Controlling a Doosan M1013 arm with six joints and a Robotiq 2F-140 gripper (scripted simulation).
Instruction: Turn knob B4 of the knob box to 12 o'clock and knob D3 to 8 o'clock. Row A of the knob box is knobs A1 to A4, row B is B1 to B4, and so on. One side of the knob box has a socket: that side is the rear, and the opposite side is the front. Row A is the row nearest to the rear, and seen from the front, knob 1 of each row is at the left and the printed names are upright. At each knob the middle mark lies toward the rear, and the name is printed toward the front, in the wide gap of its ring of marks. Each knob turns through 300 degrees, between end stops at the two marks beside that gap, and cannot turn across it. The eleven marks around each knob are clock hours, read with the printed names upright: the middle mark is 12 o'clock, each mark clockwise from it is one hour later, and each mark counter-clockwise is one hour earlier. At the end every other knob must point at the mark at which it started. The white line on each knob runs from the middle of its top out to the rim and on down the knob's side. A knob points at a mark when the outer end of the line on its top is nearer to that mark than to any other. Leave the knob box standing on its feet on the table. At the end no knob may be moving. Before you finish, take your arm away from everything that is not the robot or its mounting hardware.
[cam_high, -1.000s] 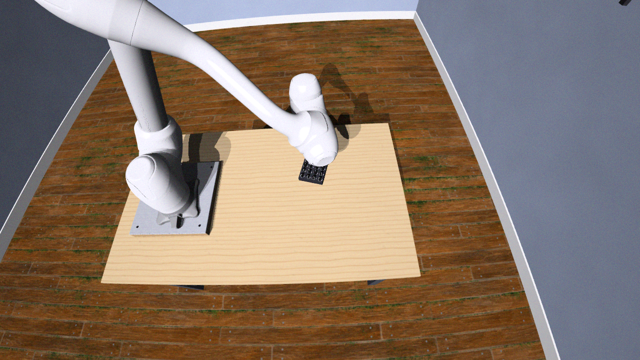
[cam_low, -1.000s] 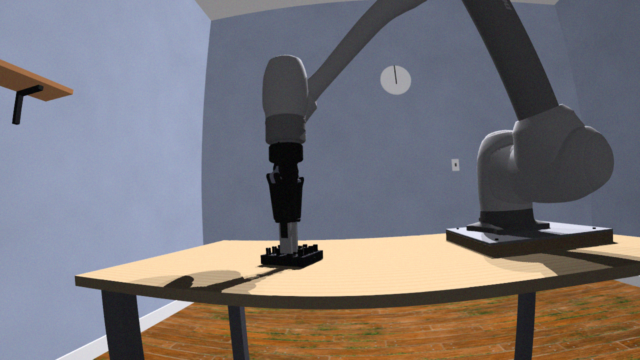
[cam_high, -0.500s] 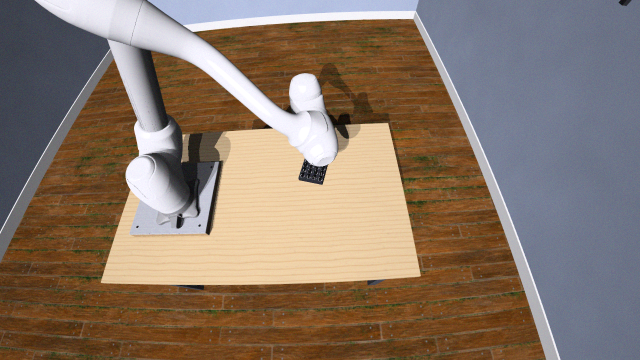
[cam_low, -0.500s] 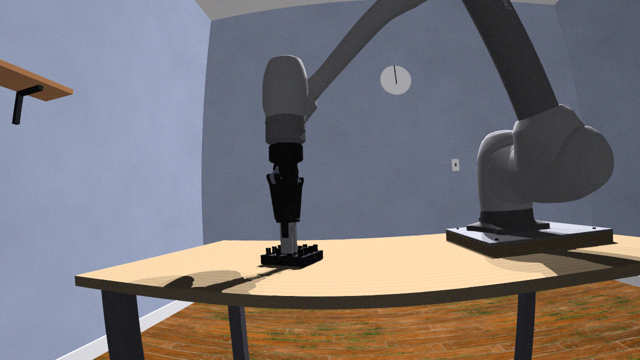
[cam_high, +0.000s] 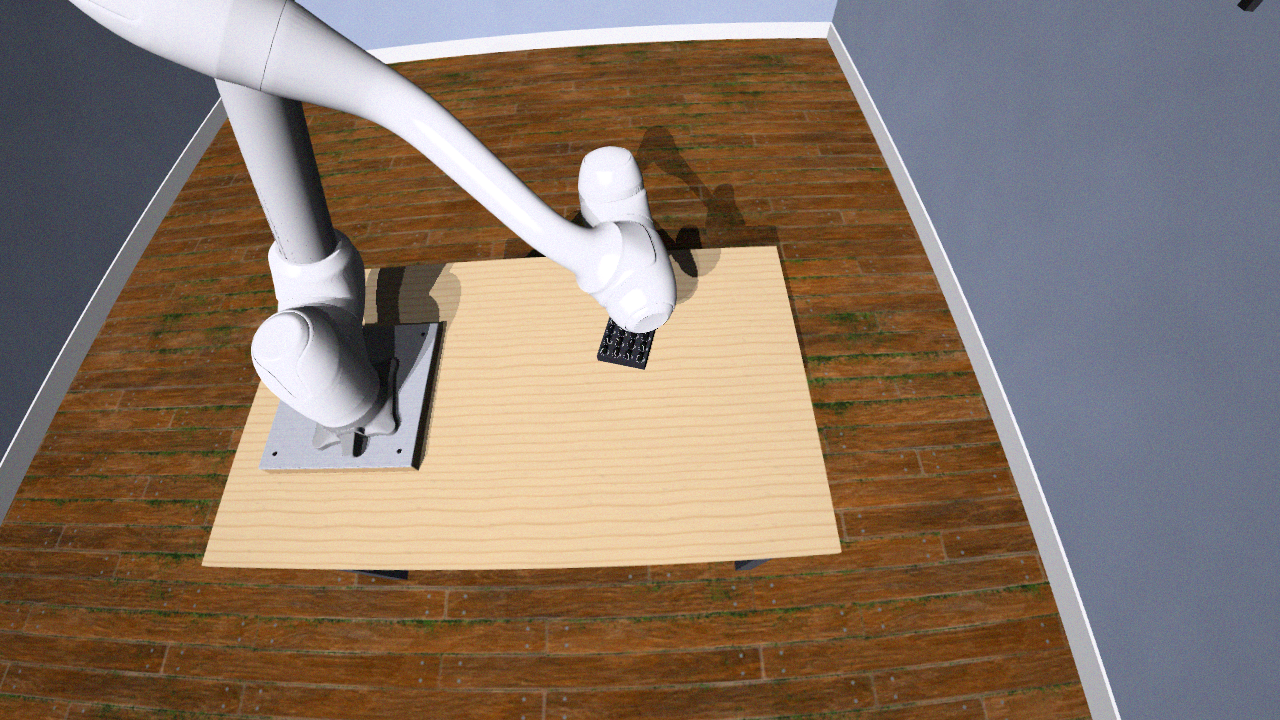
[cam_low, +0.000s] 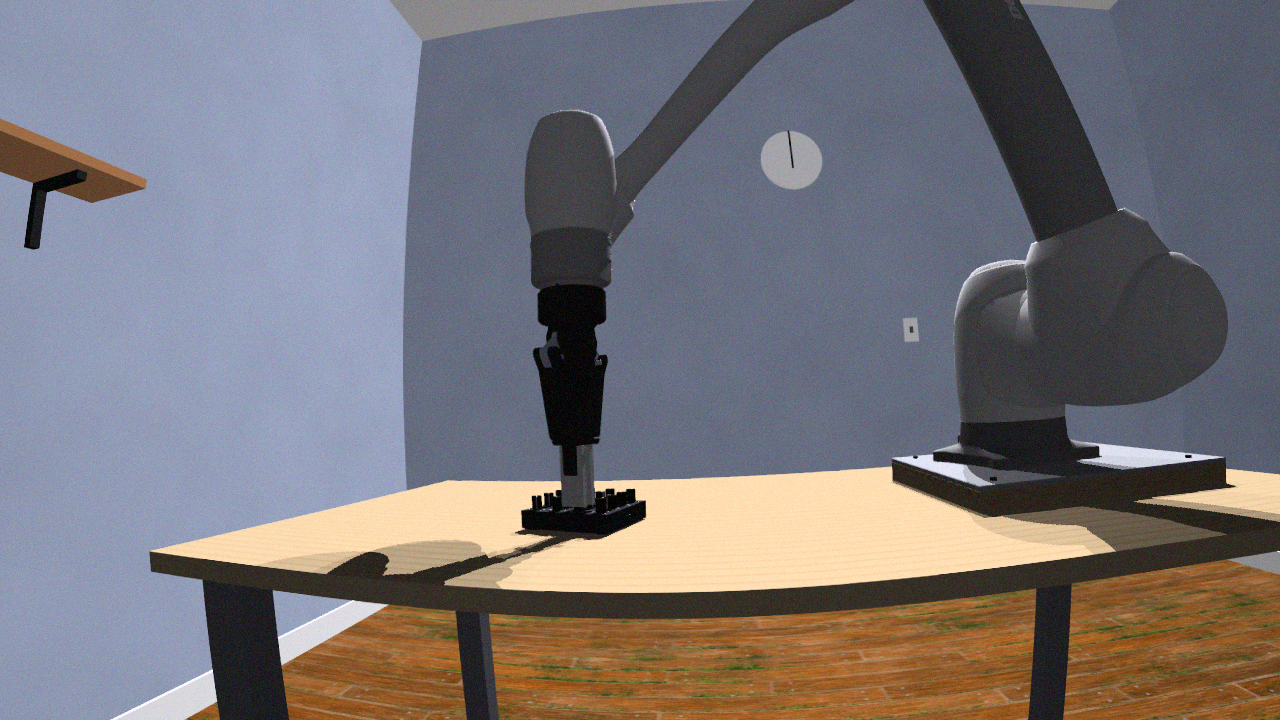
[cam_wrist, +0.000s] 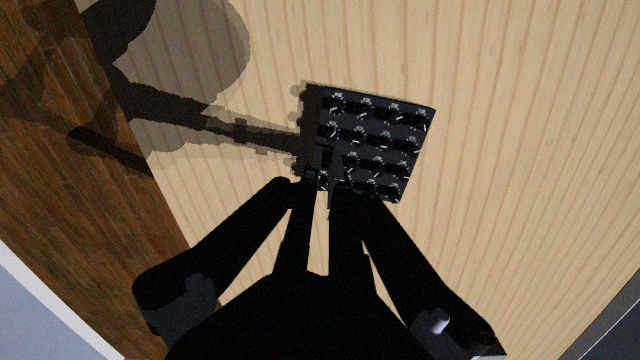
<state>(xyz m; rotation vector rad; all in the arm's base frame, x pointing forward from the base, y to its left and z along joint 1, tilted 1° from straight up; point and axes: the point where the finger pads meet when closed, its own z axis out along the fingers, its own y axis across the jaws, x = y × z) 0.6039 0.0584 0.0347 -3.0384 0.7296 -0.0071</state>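
Note:
The black knob box (cam_high: 626, 345) stands on the wooden table, right of the middle toward the far edge. It also shows in the side view (cam_low: 583, 513) and in the wrist view (cam_wrist: 367, 145), with white lines on its knobs. My gripper (cam_wrist: 325, 159) (cam_low: 577, 488) points straight down at the box. Its two fingers stand close together around a knob (cam_wrist: 324, 165) in the left column of the wrist view, near the box's near edge. The fingers hide most of that knob, and I cannot read its name. In the overhead view the wrist hides the gripper.
The arm's grey base plate (cam_high: 353, 398) is bolted to the table's left side. The table's far edge (cam_high: 626, 255) lies close behind the box, with wooden floor beyond. A wall shelf (cam_low: 62, 165) hangs far to the left.

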